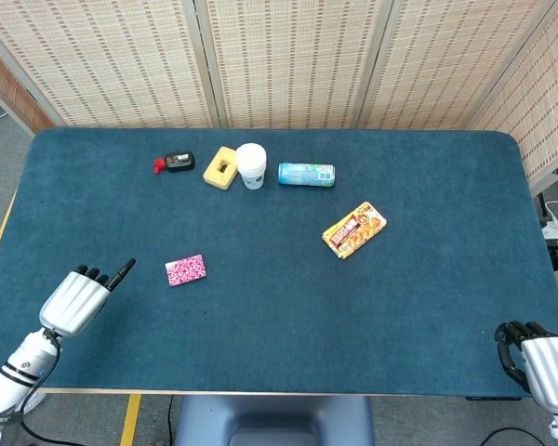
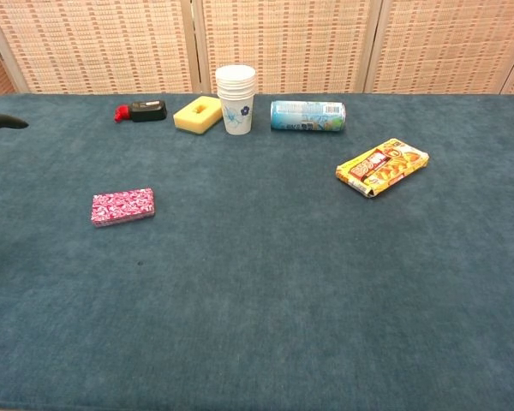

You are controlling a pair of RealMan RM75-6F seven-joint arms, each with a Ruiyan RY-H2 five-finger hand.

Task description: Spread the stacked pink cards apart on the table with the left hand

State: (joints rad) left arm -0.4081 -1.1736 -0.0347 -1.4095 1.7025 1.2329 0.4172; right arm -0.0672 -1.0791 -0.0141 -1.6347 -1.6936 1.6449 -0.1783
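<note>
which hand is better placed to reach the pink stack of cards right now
Left. The left hand is over the table, one finger pointing toward the pink cards close by. The right hand sits at the far near-right corner.

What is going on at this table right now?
The left hand hovers over the table's near left part, one finger pointing toward the stacked pink cards, not touching them. The cards lie in one neat stack. The right hand sits at the near right corner, fingers curled, holding nothing.
</note>
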